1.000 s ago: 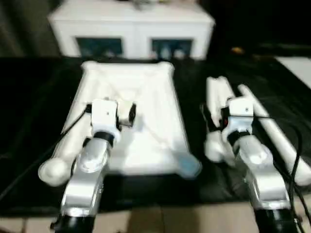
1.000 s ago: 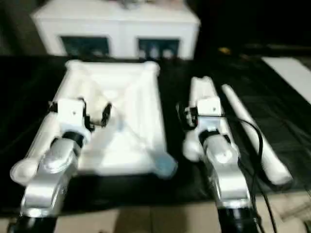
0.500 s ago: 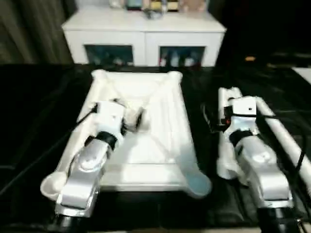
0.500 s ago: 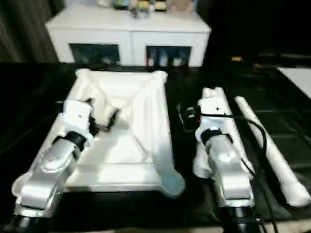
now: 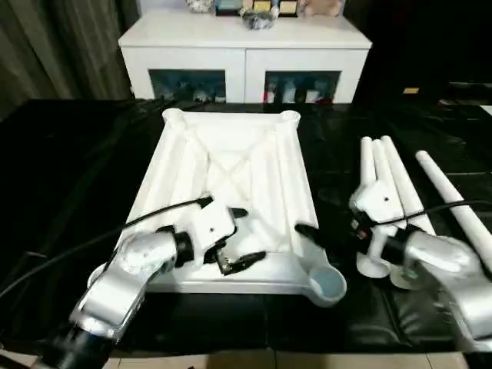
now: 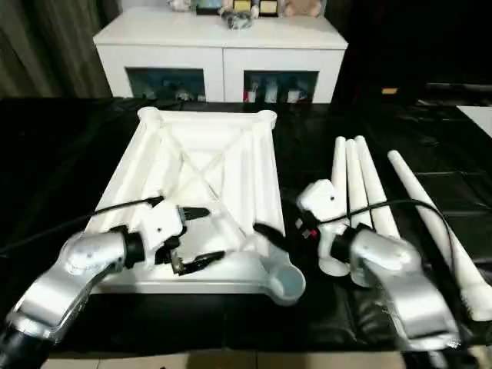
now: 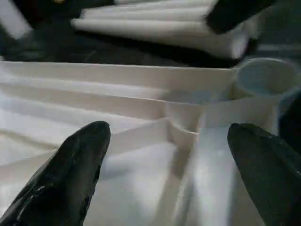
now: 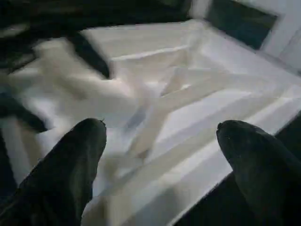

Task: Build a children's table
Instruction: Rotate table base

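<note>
The children's table top (image 5: 231, 165) lies upside down on the black work table, X-braced ribs up, with round sockets at its corners. Three white legs (image 5: 382, 184) lie side by side to its right, and another leg (image 5: 453, 204) lies further right. My left gripper (image 5: 250, 235) points rightward over the top's near edge, open and empty. My right gripper (image 8: 160, 165) points leftward, open and empty, and one black finger (image 5: 307, 231) reaches over the top's right rim near the near-right socket (image 5: 329, 284). The left wrist view shows that socket (image 7: 265, 77) beyond my open fingers (image 7: 75, 165).
A white cabinet with glass doors (image 5: 244, 58) stands behind the black-covered work table (image 5: 69, 169). Dark curtains hang at the far left. Black cables run from both wrists across the cloth. The table's near edge is just below my forearms.
The camera has tilted up. Both arms have swung inward and lower: the left gripper now points right over the top's near edge, and the right one points left at its right rim.
</note>
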`<state>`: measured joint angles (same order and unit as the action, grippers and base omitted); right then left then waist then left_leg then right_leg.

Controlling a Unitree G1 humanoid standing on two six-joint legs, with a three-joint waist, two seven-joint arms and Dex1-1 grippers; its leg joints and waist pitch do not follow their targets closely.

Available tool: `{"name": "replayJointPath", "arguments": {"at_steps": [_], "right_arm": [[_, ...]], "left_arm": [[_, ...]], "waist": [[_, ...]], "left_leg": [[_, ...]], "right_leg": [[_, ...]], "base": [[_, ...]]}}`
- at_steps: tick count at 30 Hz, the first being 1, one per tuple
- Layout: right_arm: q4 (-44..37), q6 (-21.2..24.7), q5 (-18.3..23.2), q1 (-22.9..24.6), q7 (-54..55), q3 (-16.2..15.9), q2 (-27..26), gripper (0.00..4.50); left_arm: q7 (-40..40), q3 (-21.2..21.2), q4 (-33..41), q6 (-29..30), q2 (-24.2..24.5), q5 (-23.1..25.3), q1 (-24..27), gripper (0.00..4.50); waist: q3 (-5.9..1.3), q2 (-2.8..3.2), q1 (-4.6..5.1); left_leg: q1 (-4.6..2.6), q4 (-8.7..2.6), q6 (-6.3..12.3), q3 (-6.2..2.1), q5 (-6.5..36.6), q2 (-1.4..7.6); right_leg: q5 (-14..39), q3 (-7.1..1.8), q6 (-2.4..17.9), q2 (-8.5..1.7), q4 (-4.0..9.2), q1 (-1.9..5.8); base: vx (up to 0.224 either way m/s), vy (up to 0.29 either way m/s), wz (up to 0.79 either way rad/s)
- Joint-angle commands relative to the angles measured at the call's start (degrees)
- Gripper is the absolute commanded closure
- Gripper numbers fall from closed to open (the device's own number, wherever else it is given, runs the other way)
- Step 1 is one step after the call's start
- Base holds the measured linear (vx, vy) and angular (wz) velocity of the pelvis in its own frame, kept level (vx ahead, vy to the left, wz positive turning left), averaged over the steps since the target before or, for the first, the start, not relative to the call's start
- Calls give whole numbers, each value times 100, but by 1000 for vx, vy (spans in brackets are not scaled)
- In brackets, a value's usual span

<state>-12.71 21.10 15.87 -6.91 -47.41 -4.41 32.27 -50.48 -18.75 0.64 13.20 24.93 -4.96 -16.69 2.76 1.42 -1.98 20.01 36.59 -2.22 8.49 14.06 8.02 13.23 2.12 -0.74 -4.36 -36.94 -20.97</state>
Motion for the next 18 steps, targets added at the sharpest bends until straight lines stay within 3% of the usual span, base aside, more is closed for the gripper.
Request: {"name": "replayJointPath", "arguments": {"at_steps": [1,6,8,12,14,17,18], "right_arm": [[-201,137,152,45,-421,-103,271,33],[-365,269,143,112,-951,-215,735,32],[-372,271,97,96,-996,-237,809,32],[-395,395,134,67,-1077,-300,947,32],[-428,505,163,52,-1152,-368,1048,32],[-431,509,136,35,-1210,-400,1075,32],[-431,509,136,35,-1210,-400,1075,32]], "left_arm": [[-264,-155,-319,-104,86,75,-211,0],[-676,-325,-954,-420,108,158,-603,38],[-841,-372,-1070,-425,151,164,-688,56],[-945,-360,-1244,-338,160,157,-812,84],[-1069,-429,-1386,-364,228,230,-912,115],[-1244,-507,-1462,-437,297,283,-960,128],[-1244,-507,-1462,-437,297,283,-960,137]], "waist": [[-184,-56,1],[-212,-61,16],[-227,-61,4],[-284,-58,2],[-339,-46,-13],[-388,-56,-26],[-364,-51,-36]], "left_leg": [[0,-606,-2,-189,1714,425],[51,-594,144,-197,1399,447],[36,-586,194,-182,1260,455],[53,-561,345,-164,843,478],[50,-508,538,-146,317,476],[80,-445,845,-124,-163,471],[92,-453,919,-115,-144,479]], "right_leg": [[2394,-315,900,-442,678,117],[2064,-292,1054,-455,639,142],[1816,-293,1161,-453,625,132],[838,-269,1481,-445,521,171],[-154,-253,1689,-433,431,184],[-1026,-237,1887,-441,345,196],[-989,-232,1920,-457,359,186]], "base": [[0,0,0],[0,0,0],[0,0,0],[15,4,0],[59,16,0],[0,0,0],[0,0,0]]}}
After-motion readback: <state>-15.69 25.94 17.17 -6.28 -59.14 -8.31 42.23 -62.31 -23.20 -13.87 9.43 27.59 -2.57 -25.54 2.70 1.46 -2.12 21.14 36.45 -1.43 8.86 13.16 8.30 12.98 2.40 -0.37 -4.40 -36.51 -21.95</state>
